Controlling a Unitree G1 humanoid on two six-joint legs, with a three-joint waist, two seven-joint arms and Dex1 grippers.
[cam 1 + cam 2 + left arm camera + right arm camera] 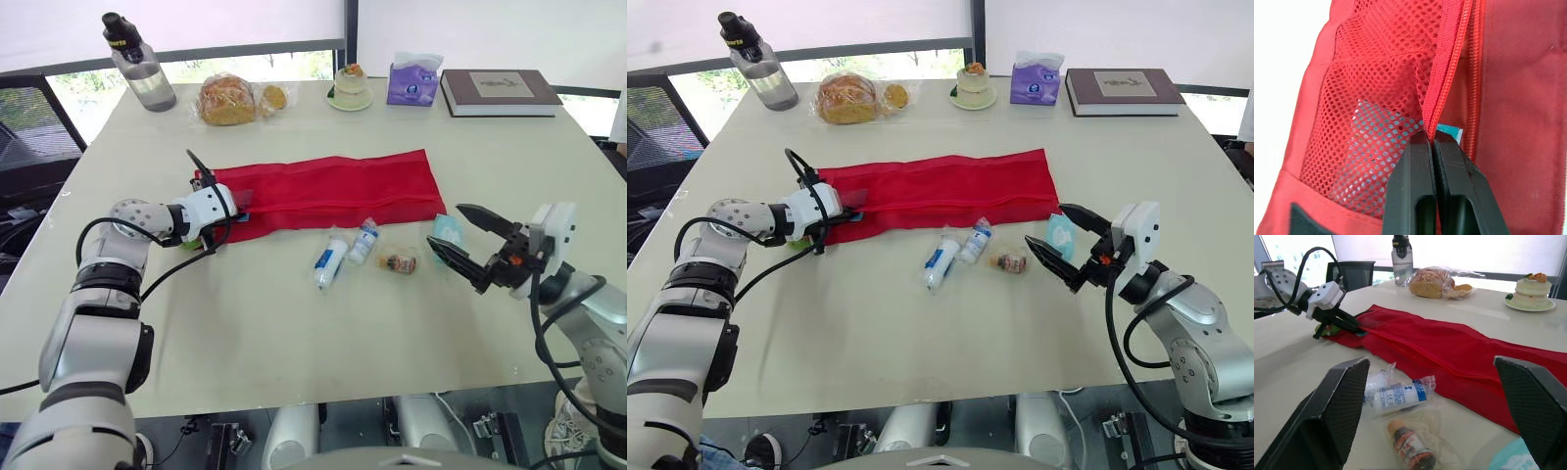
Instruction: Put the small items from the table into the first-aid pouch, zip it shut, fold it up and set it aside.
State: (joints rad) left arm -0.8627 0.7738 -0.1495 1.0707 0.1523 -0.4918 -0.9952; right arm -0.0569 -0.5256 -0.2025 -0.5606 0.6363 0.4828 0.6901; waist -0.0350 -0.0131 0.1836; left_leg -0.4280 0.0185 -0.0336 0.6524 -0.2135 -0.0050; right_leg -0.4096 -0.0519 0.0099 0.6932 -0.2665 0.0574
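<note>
First-aid pouch [333,191]: red, lying unfolded across mid-table [294,343].

Head view: left gripper [238,217] is pinching its left end. Right gripper [446,226] is hovering, fingers spread, at a teal packet [452,235]. Tube [328,262], bottle [363,241] and vial [399,262] are lying just in front of it.

Left wrist view: fingers are clamping the zipper [1449,63] edge.

Right wrist view: fingers are gaping wide above bottle and vial.
</note>
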